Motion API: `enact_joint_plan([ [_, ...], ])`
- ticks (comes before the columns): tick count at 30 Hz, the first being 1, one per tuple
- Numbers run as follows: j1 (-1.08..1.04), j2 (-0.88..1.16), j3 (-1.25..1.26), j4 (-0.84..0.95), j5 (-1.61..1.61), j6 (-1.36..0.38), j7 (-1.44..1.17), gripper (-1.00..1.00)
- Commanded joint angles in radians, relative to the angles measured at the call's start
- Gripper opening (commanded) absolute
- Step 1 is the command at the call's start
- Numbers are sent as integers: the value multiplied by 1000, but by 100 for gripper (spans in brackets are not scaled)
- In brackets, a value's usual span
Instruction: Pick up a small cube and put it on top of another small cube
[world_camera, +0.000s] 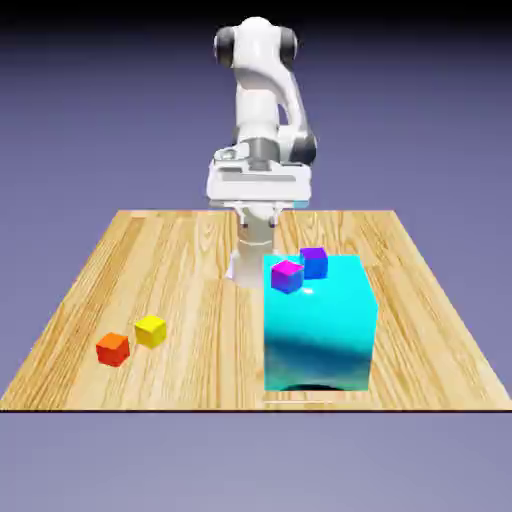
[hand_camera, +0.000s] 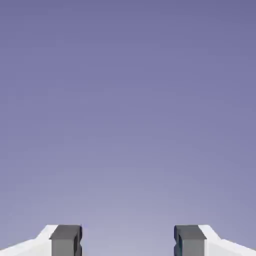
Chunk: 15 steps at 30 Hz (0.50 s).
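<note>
The gripper (hand_camera: 128, 241) is spread wide, holding nothing. The red cube (world_camera: 113, 349) sits beside the yellow cube (world_camera: 151, 330) on the table (world_camera: 180, 260).

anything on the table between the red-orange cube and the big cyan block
Only the yellow cube, just beside the red-orange cube. From there to the cyan block the wooden table is bare, as the exterior view shows.

The hand view shows only the plain blue-violet backdrop (hand_camera: 128, 100); at its lower edge the gripper (hand_camera: 128, 241) shows two grey fingertips (hand_camera: 66, 240), set wide apart; between them lies bare backdrop, nothing held.
</note>
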Motion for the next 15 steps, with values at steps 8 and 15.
enact_joint_plan([
  [8,-132,290,-101,120,149,-65,-222,0],
  [15,-248,544,-189,224,279,-121,-416,0],
])
